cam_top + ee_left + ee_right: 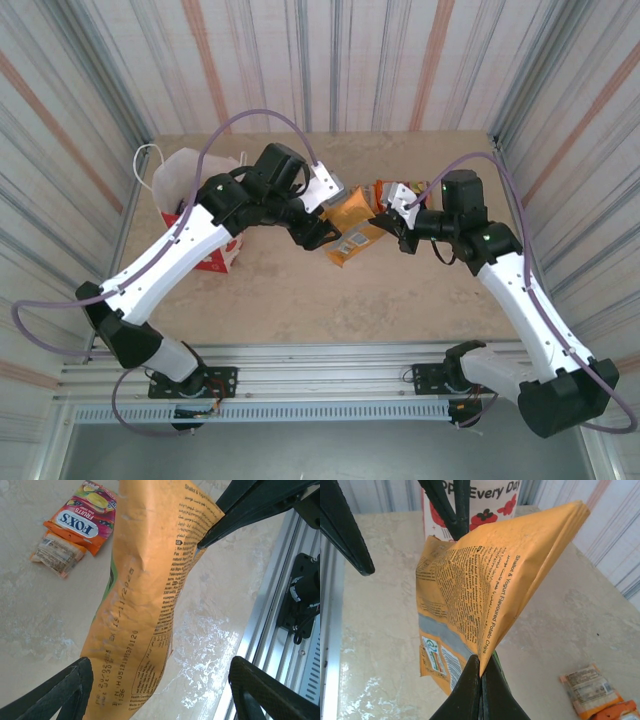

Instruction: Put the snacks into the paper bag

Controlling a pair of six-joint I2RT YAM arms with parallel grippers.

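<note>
An orange potato-chip packet (355, 228) hangs above the table between the two arms. My right gripper (481, 666) is shut on its lower edge, and the packet (485, 580) stands up from the pinched fingers. My left gripper (160, 680) is open wide with the packet (150, 580) between its fingers, close to the left one. The right gripper's fingers (250, 510) show at the top right of the left wrist view. The white and red paper bag (190, 185) stands at the far left behind the left arm, with its printed front (485, 495) beyond the packet.
A red-orange "FOX'S" fruits packet (82, 522) and a smaller orange packet (56, 555) lie on the table, in the top view a cluster (385, 190) at the back centre. Striped walls enclose the table. A metal rail (330, 385) runs along the near edge.
</note>
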